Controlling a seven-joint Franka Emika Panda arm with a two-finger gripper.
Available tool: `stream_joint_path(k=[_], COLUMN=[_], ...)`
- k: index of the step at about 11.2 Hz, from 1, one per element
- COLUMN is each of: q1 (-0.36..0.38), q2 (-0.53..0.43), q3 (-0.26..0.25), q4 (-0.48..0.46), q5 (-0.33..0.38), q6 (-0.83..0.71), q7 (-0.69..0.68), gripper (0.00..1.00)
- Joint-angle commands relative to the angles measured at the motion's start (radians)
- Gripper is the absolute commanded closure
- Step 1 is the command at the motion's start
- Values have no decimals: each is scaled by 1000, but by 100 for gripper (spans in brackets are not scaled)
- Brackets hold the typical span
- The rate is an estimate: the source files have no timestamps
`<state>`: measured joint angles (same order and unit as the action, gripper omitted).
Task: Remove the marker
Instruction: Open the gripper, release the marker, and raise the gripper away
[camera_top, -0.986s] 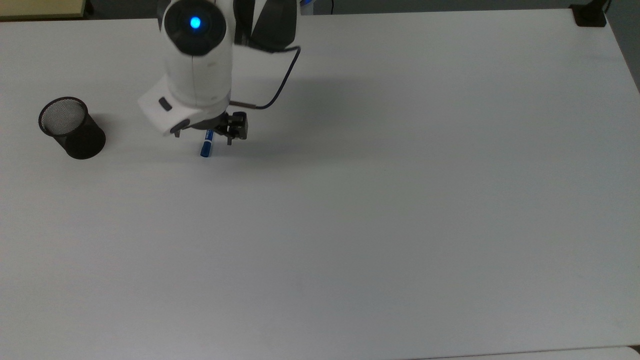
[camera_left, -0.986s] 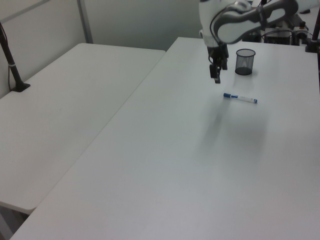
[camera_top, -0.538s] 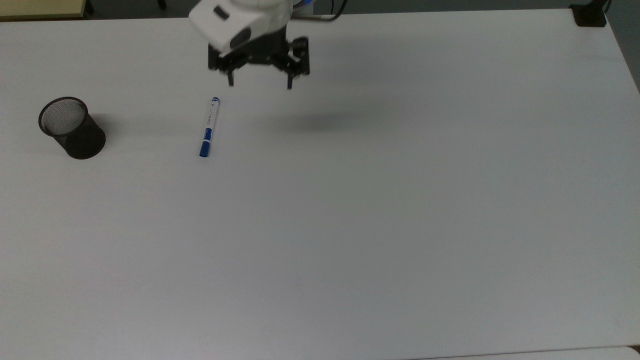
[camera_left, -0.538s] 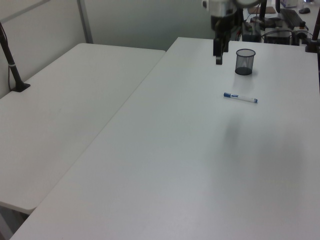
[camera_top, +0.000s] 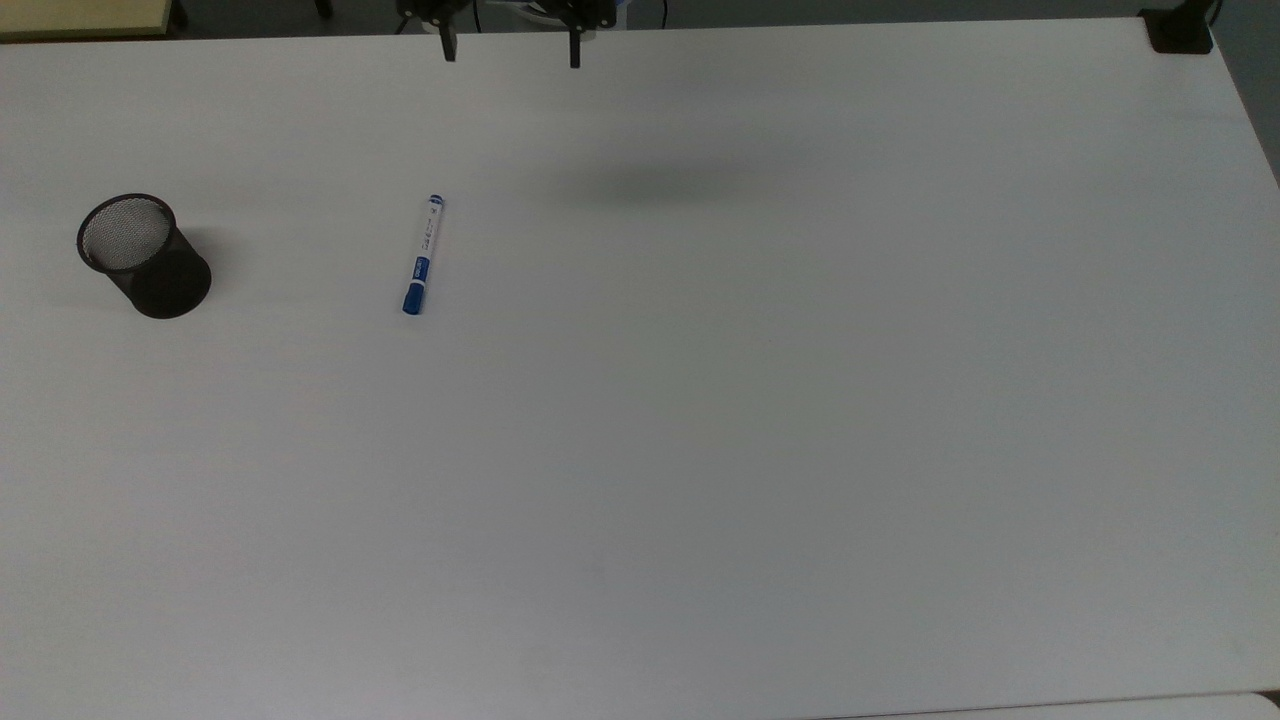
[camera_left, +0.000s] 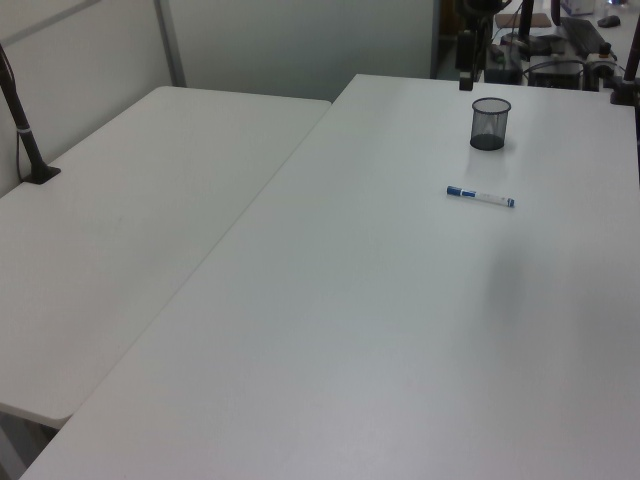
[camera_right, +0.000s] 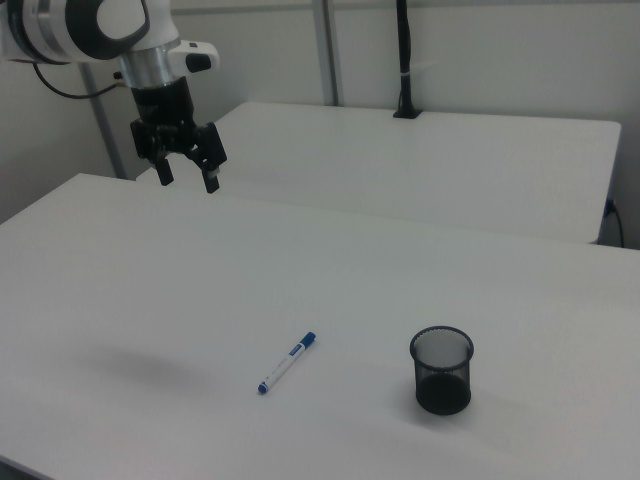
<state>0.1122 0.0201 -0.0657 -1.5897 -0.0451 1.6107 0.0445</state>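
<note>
The marker (camera_top: 423, 254), white with a blue cap and blue end, lies flat on the white table (camera_top: 760, 420). It is well to the top view's right of the upright black mesh cup (camera_top: 143, 255). My gripper (camera_top: 511, 50) hangs open and empty at the top view's top edge, high above the table and far from the marker. In the right view the gripper (camera_right: 188, 178) is raised at the upper left with its fingers spread, and the marker (camera_right: 288, 361) lies to the left of the cup (camera_right: 441, 370). In the left view the marker (camera_left: 480, 196) lies in front of the cup (camera_left: 490, 123).
A second white table (camera_left: 130, 200) adjoins this one on the left view's left, with a black clamped post (camera_left: 25, 130) on it. A black clamp (camera_top: 1180, 30) sits at the table's corner at the top view's top right.
The arm has lifted and pulled back from over the marker toward the top view's top edge. The gripper stays open. The marker and the cup have not moved.
</note>
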Motion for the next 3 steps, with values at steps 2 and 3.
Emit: stream_joint_path(k=[2, 3], q1=[-8, -8], q2=[-29, -29], q3=[-8, -8], q4=[-35, -35], q5=[17, 17], q6=[3, 0], q7=[9, 9], gripper=[0, 0])
